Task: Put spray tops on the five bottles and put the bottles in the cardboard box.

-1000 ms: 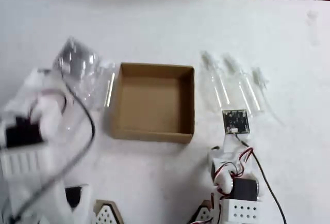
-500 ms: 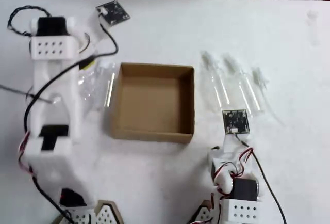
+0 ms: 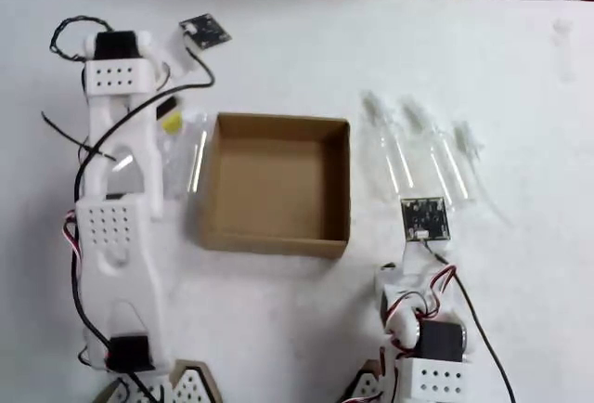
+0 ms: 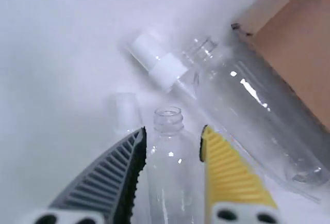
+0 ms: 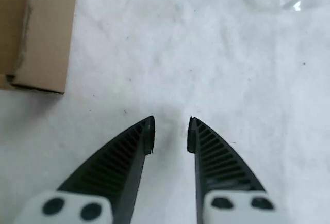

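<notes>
now the left gripper (image 4: 172, 133), newly swung out to nine o'clock of the cardboard box (image 3: 276, 240), straddles an uncapped bottle (image 4: 166, 182), jaws spread; a grasp looks next.

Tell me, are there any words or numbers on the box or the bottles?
No text can be read anywhere.
Cardboard box: plain brown, no print showing.
Clear bottles: no labels on them.
Small circuit board: any marks on it are too small to read.
</notes>
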You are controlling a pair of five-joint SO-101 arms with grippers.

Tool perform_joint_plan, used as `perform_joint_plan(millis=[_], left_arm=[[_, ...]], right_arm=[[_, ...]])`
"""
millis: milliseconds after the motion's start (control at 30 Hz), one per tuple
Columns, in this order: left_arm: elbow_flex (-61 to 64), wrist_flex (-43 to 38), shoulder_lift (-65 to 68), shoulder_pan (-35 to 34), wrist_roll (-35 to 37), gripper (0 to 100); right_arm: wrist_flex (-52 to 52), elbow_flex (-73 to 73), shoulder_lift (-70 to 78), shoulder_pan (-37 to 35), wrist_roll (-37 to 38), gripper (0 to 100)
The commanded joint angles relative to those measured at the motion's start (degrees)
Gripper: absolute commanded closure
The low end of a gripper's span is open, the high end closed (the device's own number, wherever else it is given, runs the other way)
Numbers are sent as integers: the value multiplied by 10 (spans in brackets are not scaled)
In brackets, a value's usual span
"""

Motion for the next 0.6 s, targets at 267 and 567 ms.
perform_joint_plan(millis=[267,567], left_arm=[[-62,4,55,-29,-30,831],[-64,-11,74,-22,-31,831]], right_arm=[[5,4,-2,4,7,910],[5,4,-2,4,7,910]])
